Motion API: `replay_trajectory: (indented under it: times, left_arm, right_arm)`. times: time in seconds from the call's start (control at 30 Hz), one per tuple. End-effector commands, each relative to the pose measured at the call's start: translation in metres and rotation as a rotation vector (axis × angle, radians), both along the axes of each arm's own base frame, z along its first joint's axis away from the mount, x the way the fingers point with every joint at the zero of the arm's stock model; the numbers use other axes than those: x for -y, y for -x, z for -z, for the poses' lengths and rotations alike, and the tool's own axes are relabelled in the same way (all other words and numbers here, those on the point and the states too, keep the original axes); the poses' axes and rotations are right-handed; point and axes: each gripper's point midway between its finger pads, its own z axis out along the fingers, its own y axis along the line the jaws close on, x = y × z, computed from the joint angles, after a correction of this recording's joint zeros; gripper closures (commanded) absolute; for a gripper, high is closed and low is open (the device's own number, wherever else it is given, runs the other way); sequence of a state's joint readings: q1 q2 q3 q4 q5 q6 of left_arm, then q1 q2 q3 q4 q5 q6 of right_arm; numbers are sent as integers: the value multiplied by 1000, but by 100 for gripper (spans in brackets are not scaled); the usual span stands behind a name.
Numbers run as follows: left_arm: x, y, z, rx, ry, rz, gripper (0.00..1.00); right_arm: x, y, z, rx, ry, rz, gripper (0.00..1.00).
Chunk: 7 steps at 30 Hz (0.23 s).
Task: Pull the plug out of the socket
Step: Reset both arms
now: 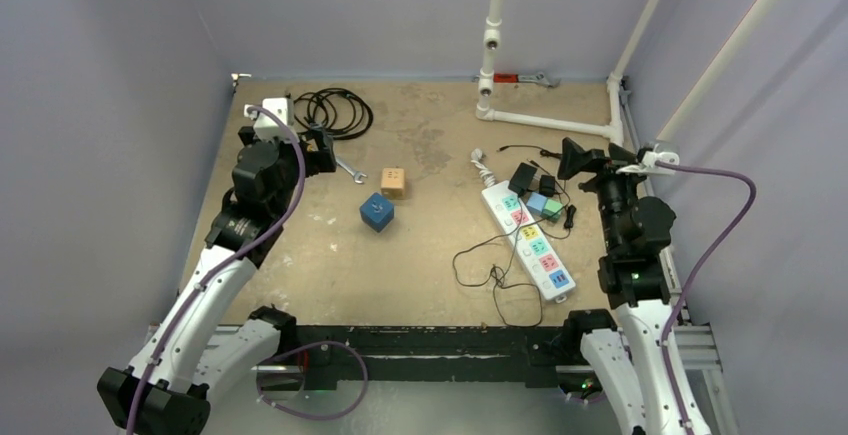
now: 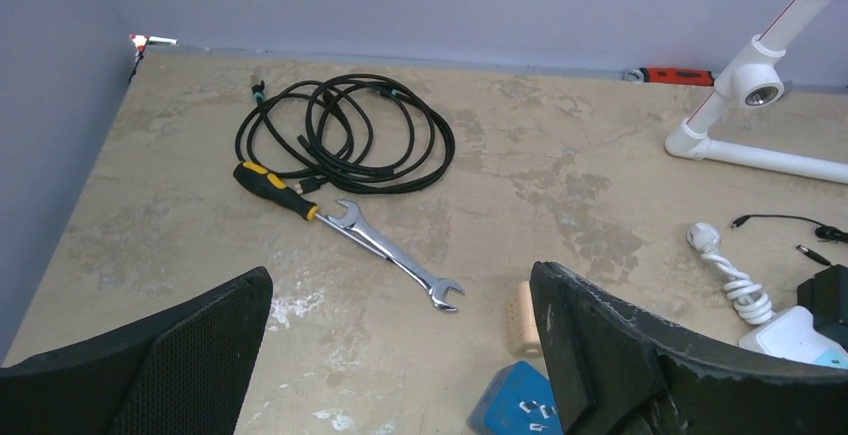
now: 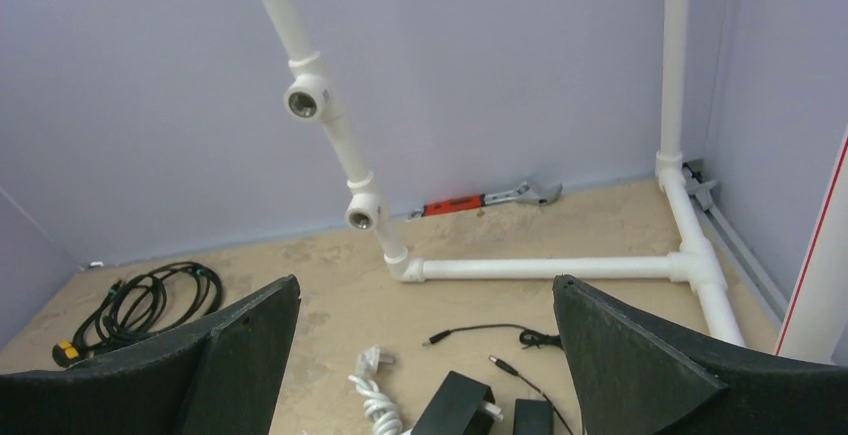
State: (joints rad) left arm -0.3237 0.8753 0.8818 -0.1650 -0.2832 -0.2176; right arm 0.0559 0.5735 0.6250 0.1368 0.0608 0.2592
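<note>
The white power strip (image 1: 530,245) with coloured sockets lies at the right of the table, and a thin black cable (image 1: 490,275) loops off its near side. A black plug adapter (image 1: 522,176) (image 3: 455,400) lies tilted by the strip's far end, its metal prongs bare in the right wrist view. Next to it sits a smaller black adapter (image 1: 547,186) (image 3: 531,417). My right gripper (image 1: 578,159) (image 3: 425,355) hangs open just above and right of these adapters, holding nothing. My left gripper (image 1: 325,151) (image 2: 400,355) is open at the far left, away from the strip.
A wrench (image 2: 395,255), a screwdriver (image 2: 275,187) and a coiled black cable (image 2: 345,135) lie before the left gripper. A blue cube (image 1: 377,212) and a wooden block (image 1: 393,181) sit mid-table. A white pipe frame (image 1: 545,120) stands at the back right. The strip's white cord (image 3: 378,395) is coiled.
</note>
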Motion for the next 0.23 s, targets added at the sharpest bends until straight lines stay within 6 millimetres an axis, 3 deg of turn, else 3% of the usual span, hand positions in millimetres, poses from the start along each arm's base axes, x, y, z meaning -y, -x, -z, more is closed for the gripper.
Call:
replay_trajectory:
  times: [0.0,0.2]
  left_arm:
    - [0,-1,-9,39,-6,-1,1]
    - [1,-2,-8,36,-14,7,1]
  right_arm:
    - [1,5,-19,76,19,0,1]
    - [-4,5,-18,82,22,-24,1]
